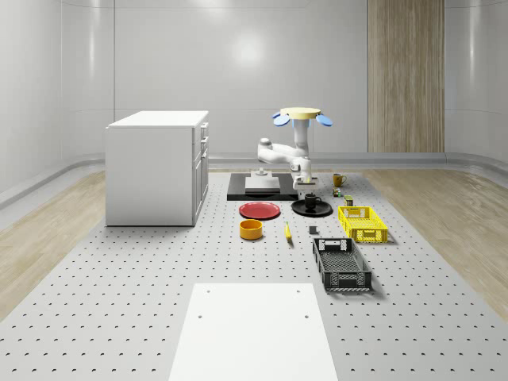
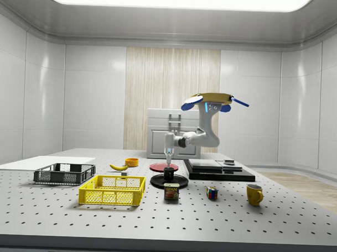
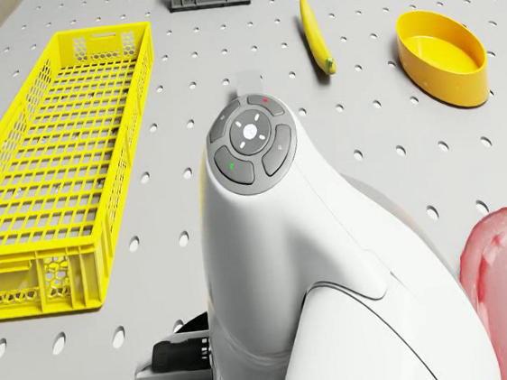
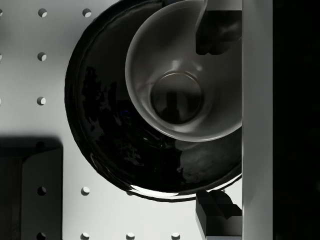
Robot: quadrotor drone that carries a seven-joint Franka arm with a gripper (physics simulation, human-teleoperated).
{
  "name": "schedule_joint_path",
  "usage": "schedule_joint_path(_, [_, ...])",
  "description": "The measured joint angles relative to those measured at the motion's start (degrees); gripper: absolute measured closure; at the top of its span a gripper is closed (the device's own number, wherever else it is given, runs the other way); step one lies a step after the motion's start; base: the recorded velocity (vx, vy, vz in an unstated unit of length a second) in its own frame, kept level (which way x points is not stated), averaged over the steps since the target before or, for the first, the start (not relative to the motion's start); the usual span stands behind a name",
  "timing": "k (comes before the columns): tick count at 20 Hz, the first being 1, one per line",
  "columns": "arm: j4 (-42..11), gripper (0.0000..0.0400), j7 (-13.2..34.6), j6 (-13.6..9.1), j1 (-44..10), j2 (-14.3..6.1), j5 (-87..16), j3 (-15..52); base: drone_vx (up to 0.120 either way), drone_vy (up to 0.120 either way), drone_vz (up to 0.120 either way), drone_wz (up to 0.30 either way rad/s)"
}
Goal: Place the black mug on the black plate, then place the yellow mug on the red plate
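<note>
Whole-scene view, nearest first. A white slab (image 1: pixel 254 333) lies on the bench (image 1: pixel 119 278) at the lower centre of the frame. Beyond it, to the right, stands a black crate (image 1: pixel 341 264), then a yellow crate (image 1: pixel 363 223).

Mid-frame, a yellow bowl (image 1: pixel 252 229) and a banana (image 1: pixel 287 231) lie side by side, apart from each other. Just past them sits the red plate (image 1: pixel 259 210), nothing on it. The black plate (image 1: pixel 312 208) is near it, on its right.

The black mug (image 1: pixel 310 200) stands upright on the black plate. The wrist view shows the mug off-centre on the plate, mouth up.

The pincer (image 2: pixel 169 162) points straight down, directly over the mug. Its fingers (image 4: pixel 217 32) are spread wide apart, holding nothing. One finger appears to hang over the mug's mouth. Whether it touches the rim cannot be confirmed.

The yellow mug (image 1: pixel 339 180) stands on the bench further back, right of centre, well apart from both plates. In the side view it is at the right (image 2: pixel 254 194), with a can (image 2: pixel 172 191) and a cube (image 2: pixel 211 193) to its left.

Behind the plates lies a black platform (image 1: pixel 255 186). A white cabinet (image 1: pixel 157 167) stands at the left.

The drone (image 1: pixel 302 117) hovers in the air above the platform's right end, with the arm reaching down and forward to the black plate.
</note>
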Motion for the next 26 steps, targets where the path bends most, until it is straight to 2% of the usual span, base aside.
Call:
schedule_joint_path(5, [-0.25, 0.0000, 0.05, -1.38, 0.24, 0.64, 1.44, 1.82, 0.000, 0.000, 0.000, 0.000])
schedule_joint_path(21, [-0.34, 0.0000, 0.13, -2.86, 0.29, 1.75, 1.87, 2.66, 0.000, 0.000, 0.120, 0.000])
schedule_joint_path(26, [-0.34, 0.0000, 0.14, -3.05, 0.28, 1.95, 1.81, 2.65, -0.104, 0.000, 0.000, 0.000])
